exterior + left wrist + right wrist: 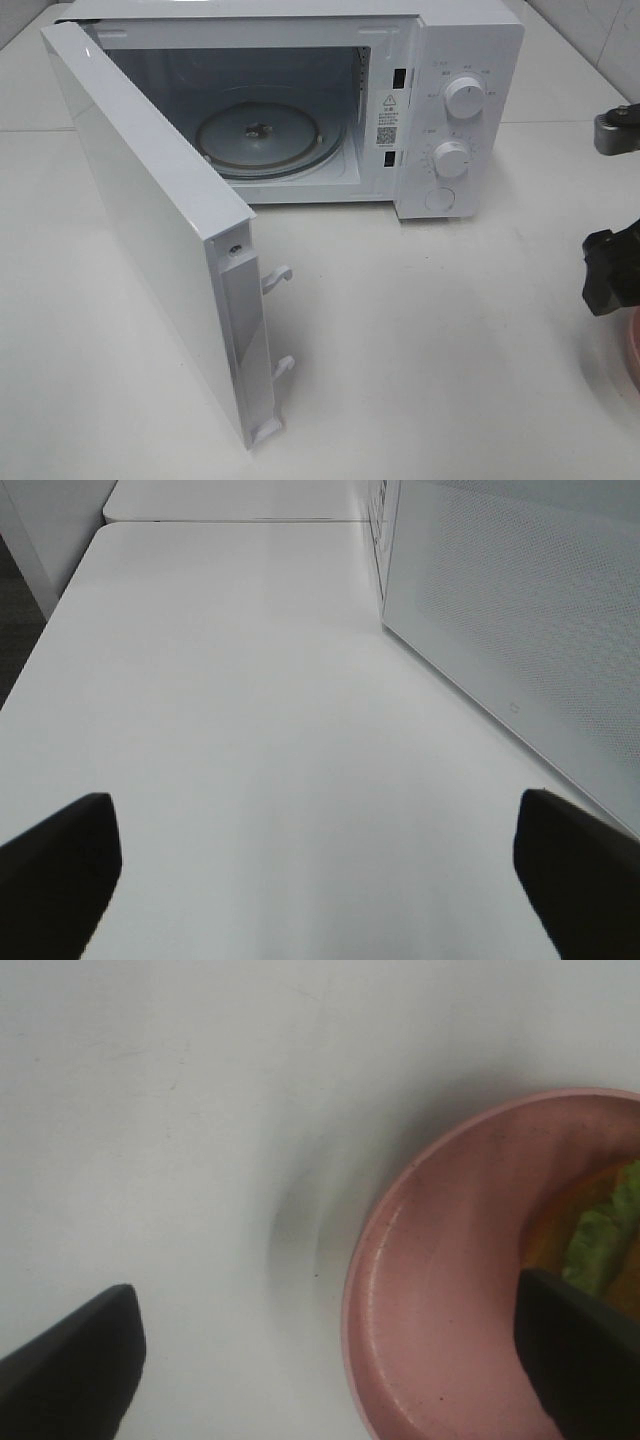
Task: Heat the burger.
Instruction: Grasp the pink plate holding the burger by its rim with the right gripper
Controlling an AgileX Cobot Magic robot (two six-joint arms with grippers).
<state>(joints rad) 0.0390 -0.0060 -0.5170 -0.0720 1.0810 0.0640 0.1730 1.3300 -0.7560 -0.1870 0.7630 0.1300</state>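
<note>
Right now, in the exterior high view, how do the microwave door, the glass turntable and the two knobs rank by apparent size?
1. microwave door
2. glass turntable
3. upper knob and lower knob: look alike, not ranked.

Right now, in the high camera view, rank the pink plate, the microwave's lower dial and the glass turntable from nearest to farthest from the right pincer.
From the right pincer:
1. Pink plate, beside it at the right edge.
2. Lower dial, up and leftward.
3. Glass turntable, farthest left, inside the microwave.
</note>
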